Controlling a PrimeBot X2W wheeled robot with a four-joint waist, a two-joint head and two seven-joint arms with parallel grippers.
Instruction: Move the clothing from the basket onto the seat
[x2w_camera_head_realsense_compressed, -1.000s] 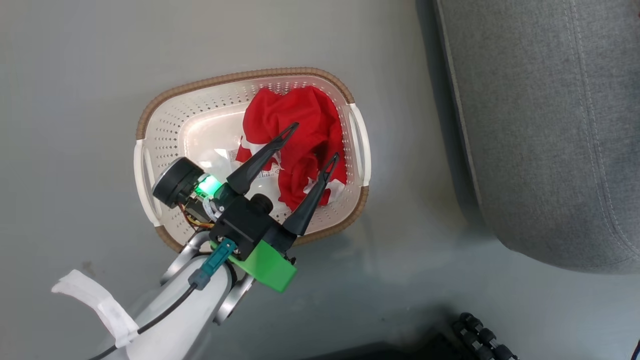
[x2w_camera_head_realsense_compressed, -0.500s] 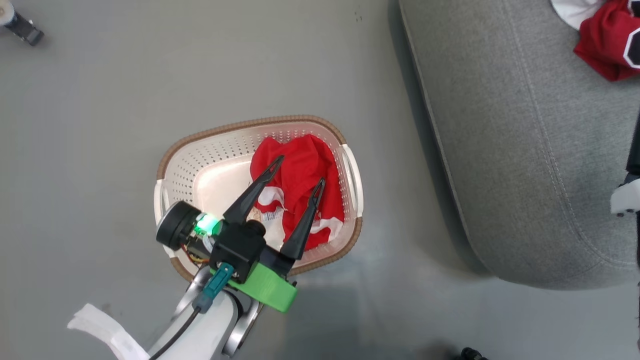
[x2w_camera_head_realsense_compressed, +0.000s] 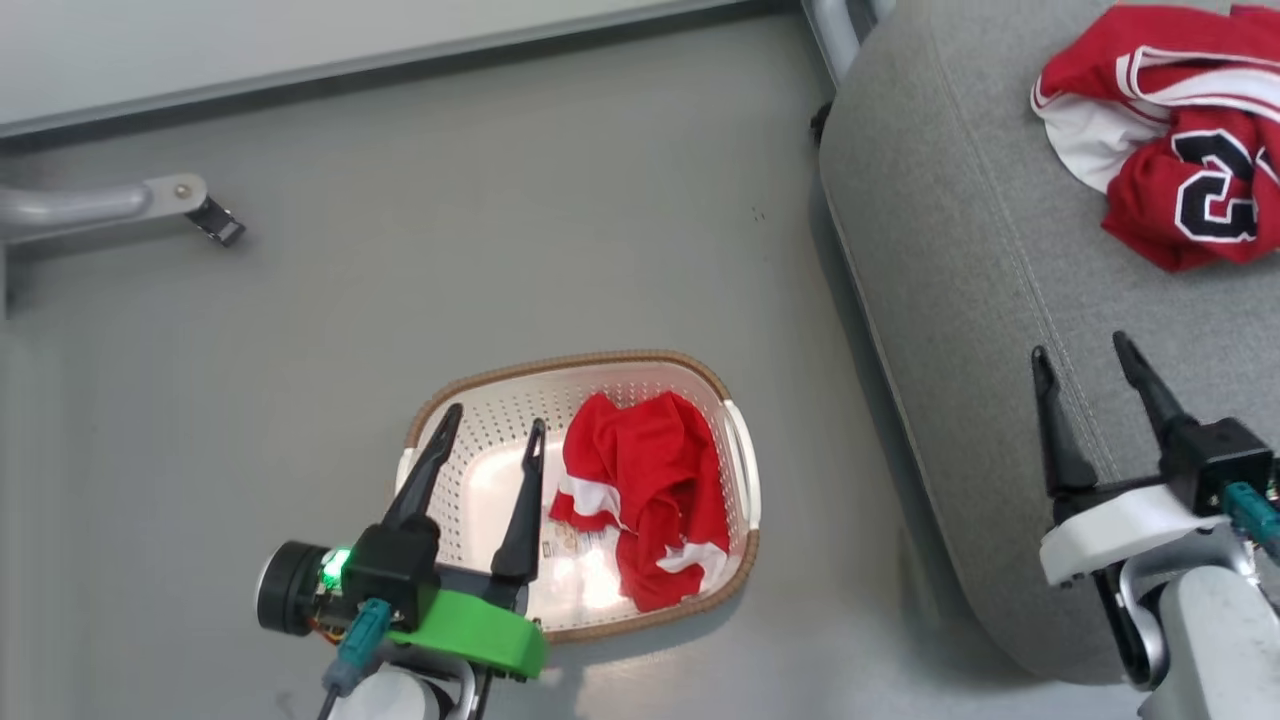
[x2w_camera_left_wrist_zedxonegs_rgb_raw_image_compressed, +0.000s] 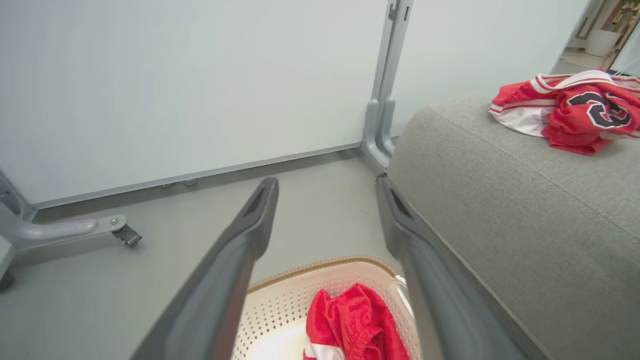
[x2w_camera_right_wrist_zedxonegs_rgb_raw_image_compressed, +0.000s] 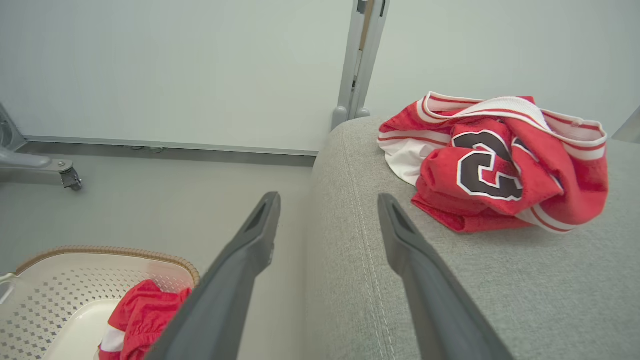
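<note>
A red jersey (x2w_camera_head_realsense_compressed: 1170, 150) with black numbers lies crumpled on the grey seat (x2w_camera_head_realsense_compressed: 960, 260) at the upper right; the jersey (x2w_camera_right_wrist_zedxonegs_rgb_raw_image_compressed: 495, 160) fills the right wrist view's upper right. Red shorts (x2w_camera_head_realsense_compressed: 650, 500) with white trim lie in the right half of the cream basket (x2w_camera_head_realsense_compressed: 470, 420) on the floor. My left gripper (x2w_camera_head_realsense_compressed: 490, 425) hangs open over the basket's left half, empty, left of the shorts (x2w_camera_left_wrist_zedxonegs_rgb_raw_image_compressed: 350, 325). My right gripper (x2w_camera_head_realsense_compressed: 1080, 345) is open and empty over the seat's near edge, short of the jersey.
A pale wall with a grey baseboard (x2w_camera_head_realsense_compressed: 400, 55) runs along the back. A grey metal leg with a caster (x2w_camera_head_realsense_compressed: 215, 220) juts in at the left. A grey post (x2w_camera_left_wrist_zedxonegs_rgb_raw_image_compressed: 382, 115) stands beside the seat's far corner. Bare grey floor surrounds the basket.
The head camera has tilted up, bringing the wall, the jersey and the right gripper into view. The left gripper has shifted from over the shorts to the basket's left half.
</note>
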